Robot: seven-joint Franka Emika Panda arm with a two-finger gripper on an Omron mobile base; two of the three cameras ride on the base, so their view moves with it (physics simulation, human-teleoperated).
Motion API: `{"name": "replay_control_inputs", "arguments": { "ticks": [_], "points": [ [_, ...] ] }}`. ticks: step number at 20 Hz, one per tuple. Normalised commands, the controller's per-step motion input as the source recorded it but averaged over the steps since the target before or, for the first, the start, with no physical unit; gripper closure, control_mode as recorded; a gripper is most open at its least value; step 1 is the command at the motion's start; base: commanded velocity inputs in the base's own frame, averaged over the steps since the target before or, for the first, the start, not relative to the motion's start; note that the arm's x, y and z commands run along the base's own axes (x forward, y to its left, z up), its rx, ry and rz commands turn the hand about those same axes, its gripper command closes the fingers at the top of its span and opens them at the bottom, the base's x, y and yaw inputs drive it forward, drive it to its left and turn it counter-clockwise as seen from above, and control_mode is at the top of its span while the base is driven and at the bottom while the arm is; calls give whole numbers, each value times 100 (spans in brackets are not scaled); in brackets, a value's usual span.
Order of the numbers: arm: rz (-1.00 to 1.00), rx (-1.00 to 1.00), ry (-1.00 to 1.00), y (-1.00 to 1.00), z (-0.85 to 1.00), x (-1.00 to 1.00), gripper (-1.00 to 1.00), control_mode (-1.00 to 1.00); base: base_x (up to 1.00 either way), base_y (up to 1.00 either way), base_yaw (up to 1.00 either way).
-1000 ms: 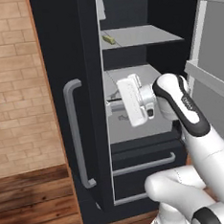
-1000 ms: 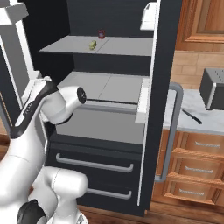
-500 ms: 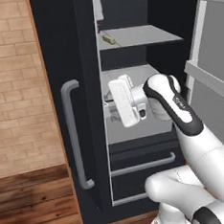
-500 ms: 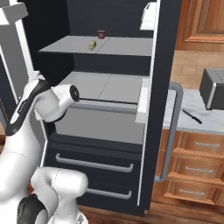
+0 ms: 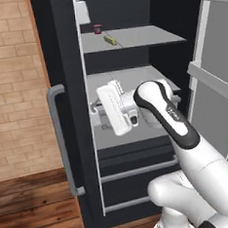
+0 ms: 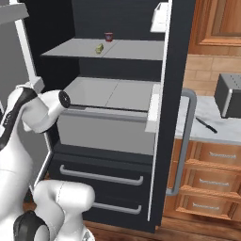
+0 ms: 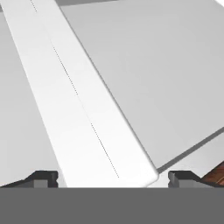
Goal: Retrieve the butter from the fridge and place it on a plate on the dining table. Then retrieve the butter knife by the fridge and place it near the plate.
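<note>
the fridge (image 5: 74, 139) stands open. the gripper (image 5: 97, 109), jaws spread wide and holding nothing, hangs at the inner side of the left door, well below the butter (image 5: 110, 40). i'd raise it to the top shelf and come in level, clear of the red-lidded jar (image 5: 98, 29). the butter is a small pale yellow stick.

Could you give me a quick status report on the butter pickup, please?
Gripper open, empty, at the inner side of the left fridge door. Butter on the upper shelf beside a red-lidded jar, untouched. Nothing blocking it.
</note>
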Motion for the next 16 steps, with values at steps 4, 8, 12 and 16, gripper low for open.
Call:
{"name": "replay_control_inputs", "arguments": {
  "ticks": [4, 8, 12, 16],
  "points": [
    [0, 0, 0, 50, 0, -1, -100, -100, 0, 0, 0],
    [0, 0, 0, 34, 1, -5, -100, -100, 0, 0, 0],
    [0, -4, 0, 8, 6, -9, -100, -100, 0, 0, 0],
    [-5, -9, 1, -20, 0, -6, -100, -100, 0, 0, 0]
  ]
}}
